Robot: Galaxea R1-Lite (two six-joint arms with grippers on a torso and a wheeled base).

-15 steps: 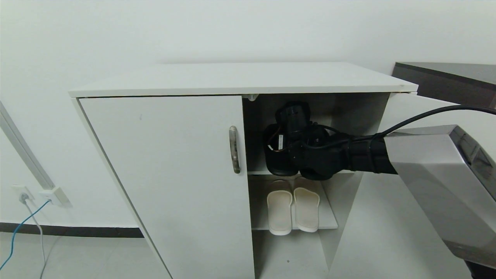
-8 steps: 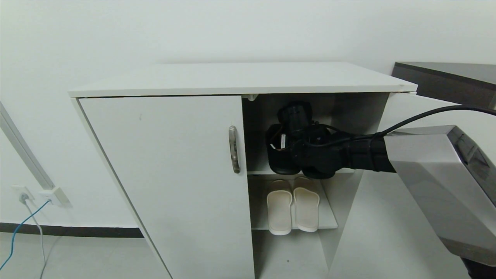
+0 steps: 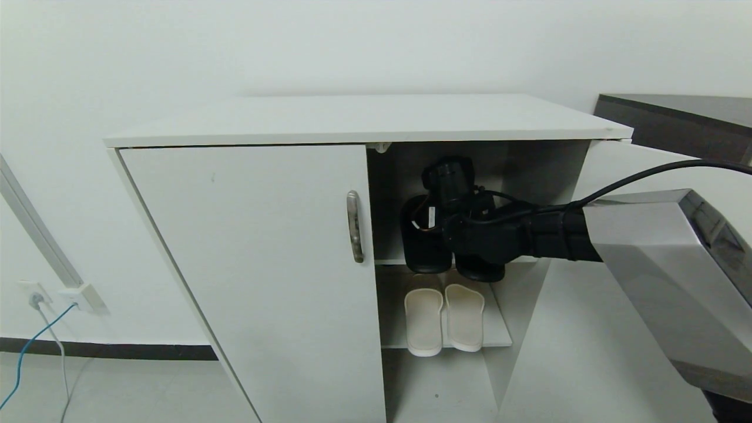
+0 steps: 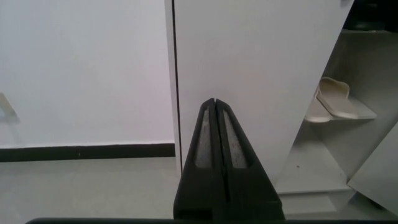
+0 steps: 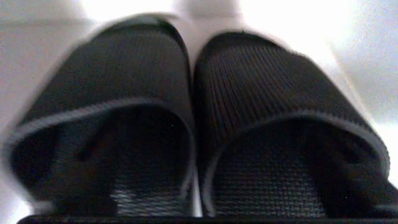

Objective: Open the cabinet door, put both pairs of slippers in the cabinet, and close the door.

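Silver arm [image 3: 664, 264], apparently black cabled wrist [image 3: 511, 241]

Cabinet [image 3: 364, 120] stood at frame centre. Closed door [image 3: 252, 264] covered left half, open compartment to its right. Upper slipper pair [image 3: 424, 249] was side by side in upper compartment; lower slipper pair [image 3: 443, 314] lay on shelf directly below. Right arm [image 3: 646, 252] entered from frame right, before upper slipper pair.

Upper shelf [image 3: 388, 261] – black slippers [image 3: 424, 255], heels over front edge; lower shelf [image 3: 499, 332] – cream slippers [image 3: 464, 311] side by side.
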